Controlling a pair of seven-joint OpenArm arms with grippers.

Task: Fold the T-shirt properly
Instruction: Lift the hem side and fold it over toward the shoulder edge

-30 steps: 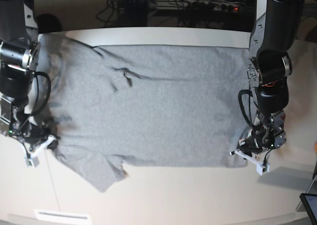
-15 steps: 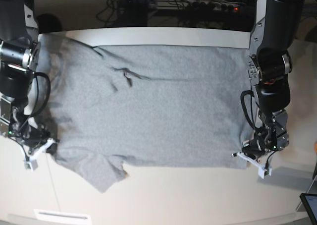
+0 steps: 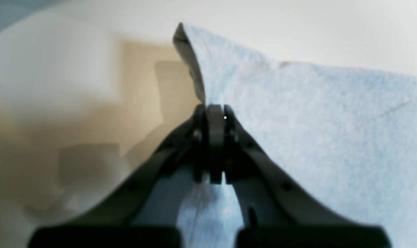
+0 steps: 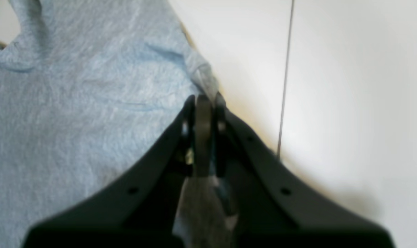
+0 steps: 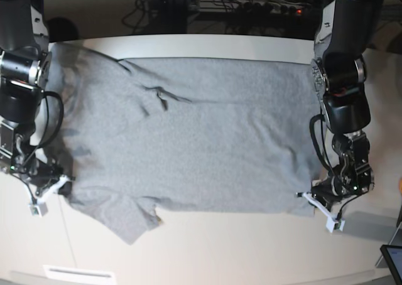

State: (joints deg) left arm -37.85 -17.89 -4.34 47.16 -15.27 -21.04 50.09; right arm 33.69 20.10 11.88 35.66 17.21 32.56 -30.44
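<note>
The grey T-shirt [image 5: 195,140] lies spread flat on the white table [image 5: 220,247], plain side up, with one sleeve pointing to the front left. In the base view my left gripper [image 5: 312,203] is at the shirt's front right corner. The left wrist view shows the left gripper [image 3: 214,109] shut on a raised fold of the T-shirt [image 3: 315,137]. My right gripper [image 5: 61,184] sits at the shirt's left edge near the sleeve. In the right wrist view the right gripper [image 4: 203,100] is shut on the edge of the T-shirt [image 4: 74,103].
A tablet corner [image 5: 392,260] shows at the front right. A white label strip [image 5: 78,274] lies near the front left edge. Cables and a power strip [image 5: 251,5] run behind the table's back edge.
My left gripper has shut on the shirt's front right corner and shifted slightly toward the table's front edge. The right gripper has stayed shut and hardly moved.
</note>
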